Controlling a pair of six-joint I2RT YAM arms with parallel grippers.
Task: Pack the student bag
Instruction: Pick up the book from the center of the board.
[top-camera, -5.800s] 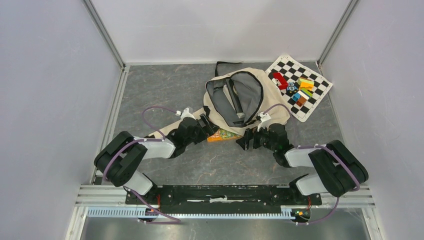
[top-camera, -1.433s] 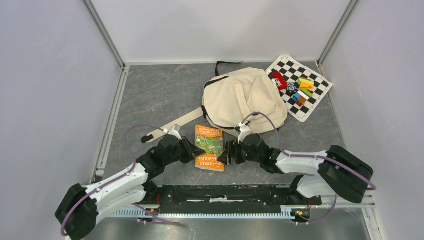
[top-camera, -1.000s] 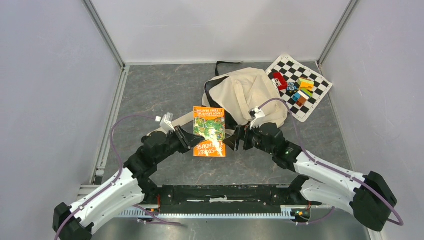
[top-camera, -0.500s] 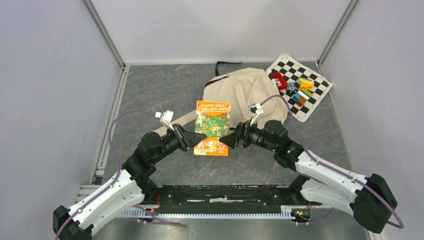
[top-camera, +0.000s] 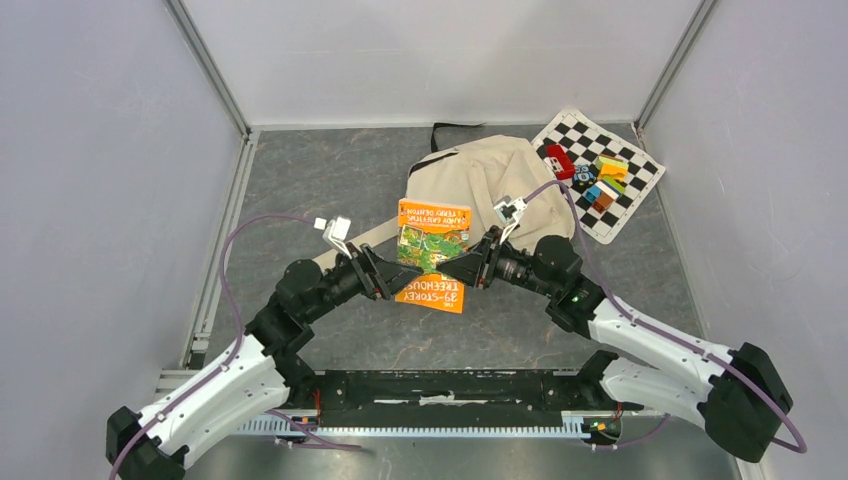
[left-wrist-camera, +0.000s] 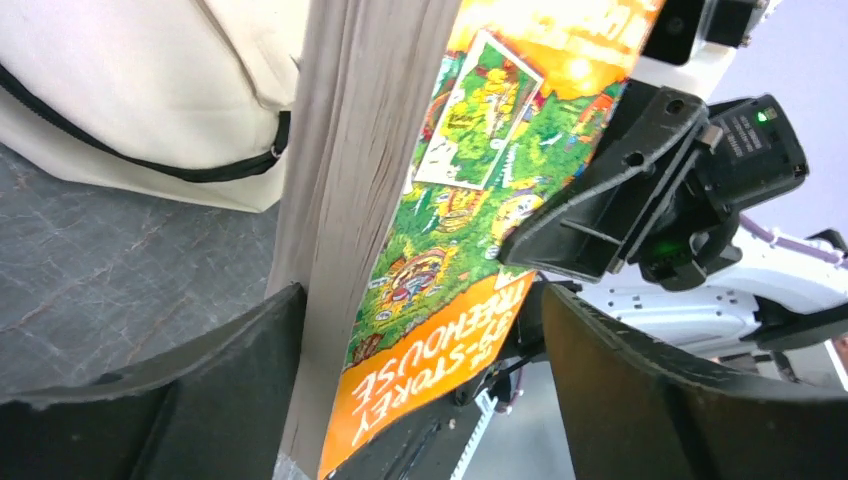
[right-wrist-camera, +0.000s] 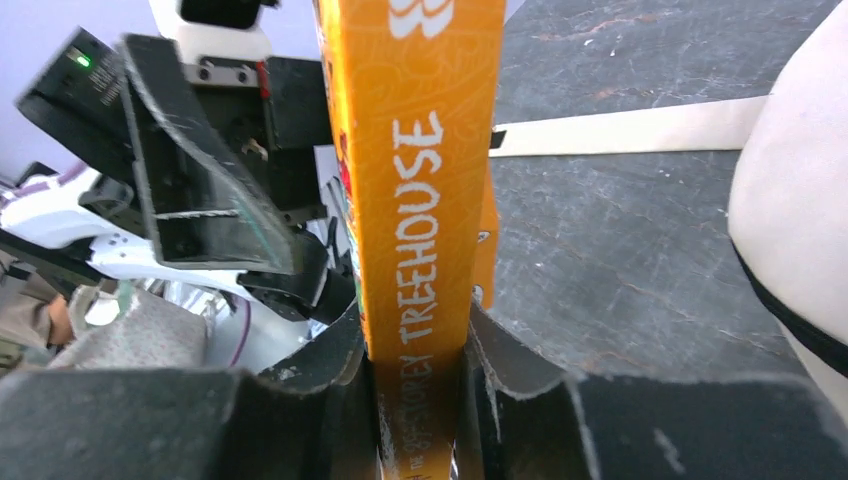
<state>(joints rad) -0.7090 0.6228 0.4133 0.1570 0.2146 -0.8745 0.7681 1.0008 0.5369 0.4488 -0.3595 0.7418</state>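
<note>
Now, right jaws clamp the orange illustrated paperback book (top-camera: 432, 252) mid-frame, left jaws gaping loose around it; withdraw left cleanly, then open the cream canvas student bag (top-camera: 478, 178) lying upper centre.

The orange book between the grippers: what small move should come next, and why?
Probably the left gripper should draw back from the book: its jaws stand open around the page edge, while the right gripper clamps the spine and can carry it to the student bag.

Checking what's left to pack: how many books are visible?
1: the book, clamped in the right gripper, beside the student bag. Others may be hidden inside it.
</note>
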